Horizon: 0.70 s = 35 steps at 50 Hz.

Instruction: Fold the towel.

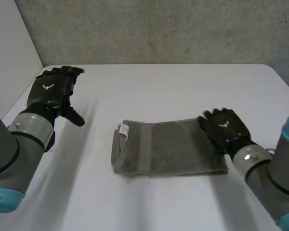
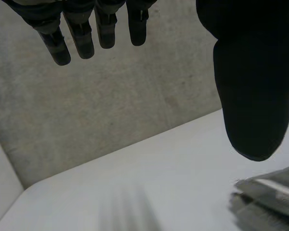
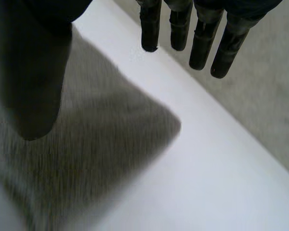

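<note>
Head camera sits behind and between my arms, high up, looking down over the tabletop to the wall. Left wrist camera looks along my left fingers toward that wall, well off the towel. Right wrist camera, past my right fingers, hangs close over a towel corner; all three views share the towel.

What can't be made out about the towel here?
Head view: the right robot hand covers the towel at its right end; contact unclear.
Left wrist view: the towel is cut off by the edge beside the left robot hand.
Right wrist view: the thumb hides part of it.
</note>
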### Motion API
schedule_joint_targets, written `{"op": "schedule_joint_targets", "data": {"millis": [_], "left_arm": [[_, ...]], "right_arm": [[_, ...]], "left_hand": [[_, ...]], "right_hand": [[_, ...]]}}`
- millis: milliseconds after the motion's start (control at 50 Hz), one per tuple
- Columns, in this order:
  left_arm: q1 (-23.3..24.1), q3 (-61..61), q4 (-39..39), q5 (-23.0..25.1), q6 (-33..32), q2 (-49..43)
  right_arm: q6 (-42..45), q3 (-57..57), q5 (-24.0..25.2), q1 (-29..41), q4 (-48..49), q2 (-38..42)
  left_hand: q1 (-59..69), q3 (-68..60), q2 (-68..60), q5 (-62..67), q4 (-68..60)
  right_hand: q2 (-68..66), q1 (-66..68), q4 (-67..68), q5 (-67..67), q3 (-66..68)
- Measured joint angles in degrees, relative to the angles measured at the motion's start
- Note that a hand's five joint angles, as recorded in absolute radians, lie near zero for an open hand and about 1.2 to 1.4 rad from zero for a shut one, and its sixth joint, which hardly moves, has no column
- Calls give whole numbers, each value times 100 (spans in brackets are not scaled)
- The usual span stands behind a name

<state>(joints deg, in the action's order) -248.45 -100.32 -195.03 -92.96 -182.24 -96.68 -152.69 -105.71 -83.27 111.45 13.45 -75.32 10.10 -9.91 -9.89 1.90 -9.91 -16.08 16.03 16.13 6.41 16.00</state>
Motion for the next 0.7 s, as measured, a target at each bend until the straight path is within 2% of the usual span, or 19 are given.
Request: {"op": "schedule_joint_targets", "data": {"millis": [140, 240, 280, 360, 560, 700], "left_arm": [[352, 996, 1341, -43, 69, -100], [634, 1820, 2242, -45, 241, -267], [744, 2156, 2574, -29, 388, -333], [868, 2564, 2925, -1, 626, -440], [924, 3107, 3164, 15, 848, -677], [856, 3182, 3145, 7, 837, -681]], "right_arm": [[299, -302, 4, -338, 33, 372], [411, -329, 1, -414, 74, 621], [422, -325, 13, -461, 86, 657], [421, -291, 24, -511, 99, 637], [714, 351, -40, -241, 98, 425], [1660, 1346, -215, 1178, -7, 888]], "left_hand": [[0, 12, 14, 0, 15], [0, 15, 16, 0, 16], [0, 15, 16, 0, 16], [0, 15, 16, 0, 17], [0, 15, 16, 0, 17], [0, 15, 15, 0, 17]], "right_hand": [[-741, 749, 803, 851, 793], [-2993, 3041, 2952, 2933, 2965], [-4364, 4249, 4291, 4202, 4375], [-5844, 5287, 5949, 5803, 5954], [-5991, 5492, 6057, 5917, 6069], [-5991, 5522, 6057, 5919, 6069]]}}
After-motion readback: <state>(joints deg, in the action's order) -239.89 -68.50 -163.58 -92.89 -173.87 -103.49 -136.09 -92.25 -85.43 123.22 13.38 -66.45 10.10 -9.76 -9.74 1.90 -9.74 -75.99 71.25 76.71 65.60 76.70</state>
